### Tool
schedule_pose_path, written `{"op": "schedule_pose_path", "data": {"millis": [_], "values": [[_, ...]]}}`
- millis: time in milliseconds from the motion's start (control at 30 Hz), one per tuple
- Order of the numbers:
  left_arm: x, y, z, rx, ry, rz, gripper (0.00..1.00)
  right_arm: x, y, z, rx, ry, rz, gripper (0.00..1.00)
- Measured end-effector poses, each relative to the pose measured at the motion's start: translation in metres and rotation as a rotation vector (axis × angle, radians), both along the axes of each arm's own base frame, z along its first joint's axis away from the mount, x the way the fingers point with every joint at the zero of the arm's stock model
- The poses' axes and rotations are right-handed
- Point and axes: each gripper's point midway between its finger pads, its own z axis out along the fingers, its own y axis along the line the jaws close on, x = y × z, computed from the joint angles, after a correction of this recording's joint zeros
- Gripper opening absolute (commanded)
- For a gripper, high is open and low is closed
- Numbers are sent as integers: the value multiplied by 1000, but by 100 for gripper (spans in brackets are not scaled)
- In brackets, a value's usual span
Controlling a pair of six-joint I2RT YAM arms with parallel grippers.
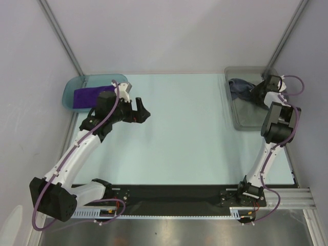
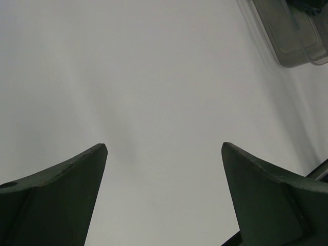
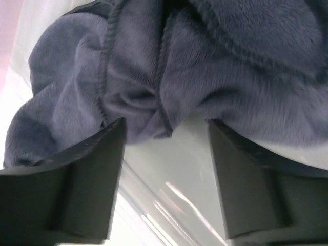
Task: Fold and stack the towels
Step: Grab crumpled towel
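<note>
The table (image 1: 179,138) is holding the clear grey bin (image 1: 245,122). Far left of the bin, a teal tray (image 1: 70,88) is holding a purple towel (image 1: 84,96). Inside the bin, a grey-blue towel (image 1: 237,87) is lying bunched up. The right gripper (image 1: 259,92) is reaching into the bin, jaws closing on that towel. The left gripper (image 1: 142,115) is hanging well left of the bin, jaws open, empty. Pinching only a small fold could let the towel slip out.
</note>
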Motion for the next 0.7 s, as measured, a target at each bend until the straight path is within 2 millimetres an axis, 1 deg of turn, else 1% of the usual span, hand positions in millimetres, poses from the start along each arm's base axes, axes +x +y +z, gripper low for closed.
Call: {"op": "schedule_pose_path", "data": {"millis": [33, 67, 100, 133, 167, 200, 300, 367, 433, 500, 533, 600, 633, 667, 700], "values": [[0, 0, 0, -2, 1, -3, 100, 2, -1, -4, 7, -5, -1, 55], [0, -1, 1, -6, 0, -8, 97, 4, -2, -7, 13, -9, 1, 47], [-1, -2, 2, -10, -4, -13, 90, 7, -3, -10, 18, -13, 2, 24], [-1, -3, 2, -13, -5, -18, 88, 10, -4, -13, 20, -18, 9, 13], [-1, -3, 3, -15, -7, -20, 87, 13, -5, -14, 30, -24, 14, 5], [-1, -4, 3, -17, -8, -22, 87, 16, -6, -13, 39, -34, 22, 0], [0, -3, 5, -20, -15, -23, 87, 22, -10, -5, 59, -67, 47, 0], [0, -3, 6, -21, -19, -22, 88, 26, -12, 9, 57, -100, 72, 0], [0, -3, 7, -21, -22, -20, 88, 26, -9, 28, 56, -134, 106, 0], [0, -2, 8, -22, -25, -19, 88, 25, -2, 65, 46, -190, 150, 0], [0, -2, 9, -23, -29, -19, 88, 23, 4, 90, 35, -226, 178, 0], [-1, -1, 12, -26, -39, -15, 88, 18, 23, 148, -1, -309, 243, 0], [-1, 0, 14, -28, -46, -13, 88, 13, 36, 185, -29, -362, 281, 0], [-1, 2, 16, -31, -54, -9, 88, 6, 54, 226, -64, -423, 329, 0], [-1, 3, 18, -32, -60, -6, 87, -5, 75, 268, -107, -491, 379, 0]]}}
